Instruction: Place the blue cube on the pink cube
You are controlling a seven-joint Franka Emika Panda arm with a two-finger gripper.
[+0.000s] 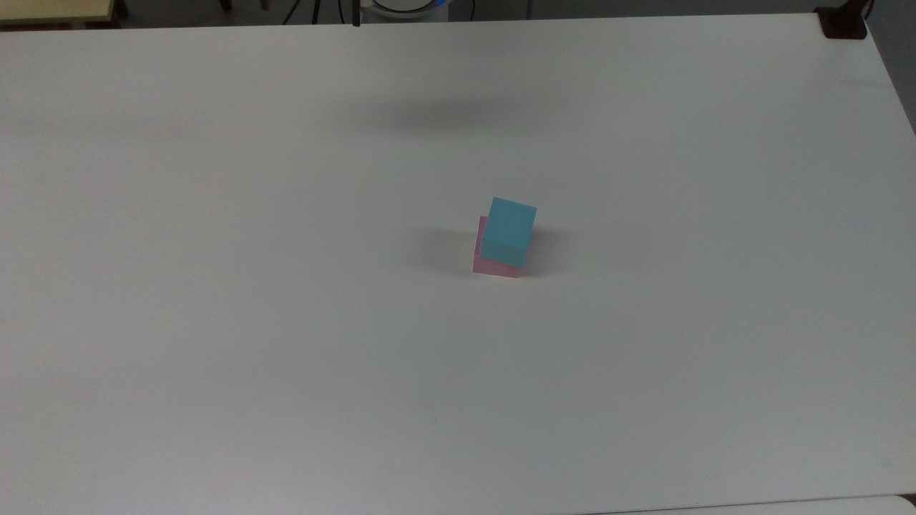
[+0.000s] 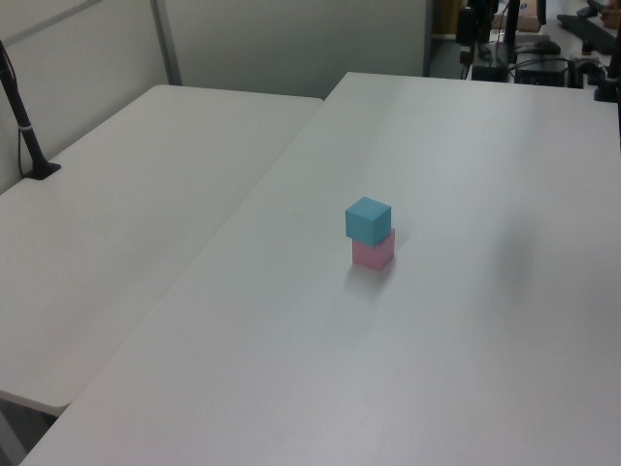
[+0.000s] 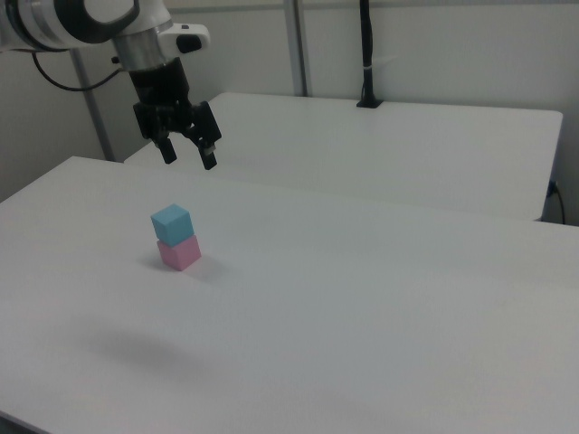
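Note:
The blue cube (image 1: pixel 509 229) sits on top of the pink cube (image 1: pixel 492 265), turned a little against it, near the middle of the white table (image 1: pixel 215 322). The same stack appears in the left view, blue cube (image 2: pixel 368 219) over pink cube (image 2: pixel 374 252), and in the right view, blue cube (image 3: pixel 171 222) over pink cube (image 3: pixel 180 253). My gripper (image 3: pixel 188 159) hangs open and empty well above the table, up and slightly right of the stack in the right view, pointing down.
A second white table (image 2: pixel 126 223) adjoins on the left view's left, with a black post (image 2: pixel 24 126) clamped to it. The same black post (image 3: pixel 365 54) stands on the far table in the right view. A black clamp (image 1: pixel 843 21) sits at the top view's upper right corner.

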